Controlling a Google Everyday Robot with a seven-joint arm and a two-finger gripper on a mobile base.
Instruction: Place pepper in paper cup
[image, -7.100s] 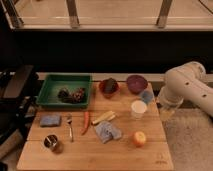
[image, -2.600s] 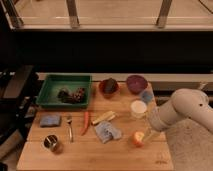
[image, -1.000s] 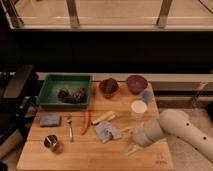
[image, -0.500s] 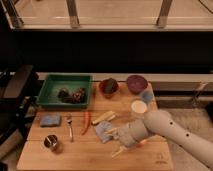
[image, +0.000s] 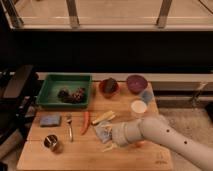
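— Where is the pepper (image: 85, 123)?
— Just left of the gripper (image: 108, 146); it lies flat; its long way runs front to back.
— And the jaws?
— Spread apart, holding nothing; the paper cup (image: 138, 107) sits behind, rightward.

Dim, soft picture; end effector (image: 109, 144) blurred over wooden board (image: 35, 157).

- No text, label, brand or number can be read anywhere.
- A small dark mark (image: 160, 161) stands on the light wooden bench (image: 75, 157), at the 5 o'clock corner of its top. It is too blurred to read.
- The white arm's gripper (image: 109, 146) hangs low over this bench, toward 6 o'clock of its middle, and shows no lettering.
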